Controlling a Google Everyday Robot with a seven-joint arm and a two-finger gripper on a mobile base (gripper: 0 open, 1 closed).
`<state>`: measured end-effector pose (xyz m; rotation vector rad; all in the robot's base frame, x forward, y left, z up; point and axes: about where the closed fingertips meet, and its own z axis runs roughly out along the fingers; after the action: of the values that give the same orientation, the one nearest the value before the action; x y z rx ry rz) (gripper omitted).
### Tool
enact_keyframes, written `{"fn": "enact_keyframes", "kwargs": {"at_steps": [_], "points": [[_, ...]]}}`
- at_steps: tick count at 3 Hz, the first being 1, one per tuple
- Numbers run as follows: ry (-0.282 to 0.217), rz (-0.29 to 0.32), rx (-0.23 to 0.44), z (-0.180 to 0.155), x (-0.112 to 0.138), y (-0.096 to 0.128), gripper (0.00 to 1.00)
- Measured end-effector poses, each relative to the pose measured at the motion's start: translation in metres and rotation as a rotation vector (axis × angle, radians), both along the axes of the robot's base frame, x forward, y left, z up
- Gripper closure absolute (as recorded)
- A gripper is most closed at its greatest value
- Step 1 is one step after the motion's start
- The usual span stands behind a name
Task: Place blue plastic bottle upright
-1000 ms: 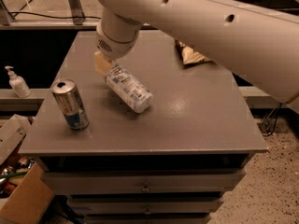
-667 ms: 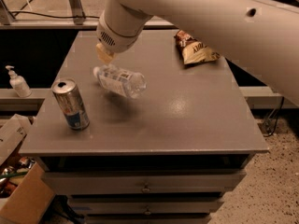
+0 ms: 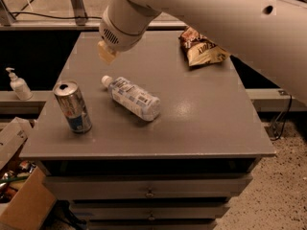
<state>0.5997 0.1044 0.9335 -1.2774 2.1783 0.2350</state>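
The blue plastic bottle [image 3: 132,97] lies on its side on the grey cabinet top [image 3: 201,114], its white cap pointing up-left and its white-and-pale-blue label facing up. My gripper [image 3: 106,51] hangs from the big white arm above the table, up-left of the bottle's cap and clear of it. Only a tan finger tip [image 3: 106,53] shows below the white wrist housing. The bottle is not held.
A silver-and-blue drink can [image 3: 73,107] stands upright left of the bottle near the table's left edge. A crumpled snack bag [image 3: 201,47] lies at the back right. A white pump dispenser [image 3: 18,84] stands on a ledge to the left. Cardboard boxes [image 3: 19,195] sit on the floor lower left.
The bottle has rolled and turned on the table and now lies still with its cap to the upper left. The gripper has lifted up and away from it.
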Motion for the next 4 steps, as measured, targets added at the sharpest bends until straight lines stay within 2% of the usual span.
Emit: {"fn": "enact_keyframes", "kwargs": {"at_steps": [1,3,4], "points": [[0.015,0.003,-0.022,-0.005,0.001,-0.001,0.85],[0.059,-0.007,-0.078,-0.027,0.001,-0.011,0.39],[0.081,0.002,-0.101,-0.037,-0.009,-0.012,0.16]]}}
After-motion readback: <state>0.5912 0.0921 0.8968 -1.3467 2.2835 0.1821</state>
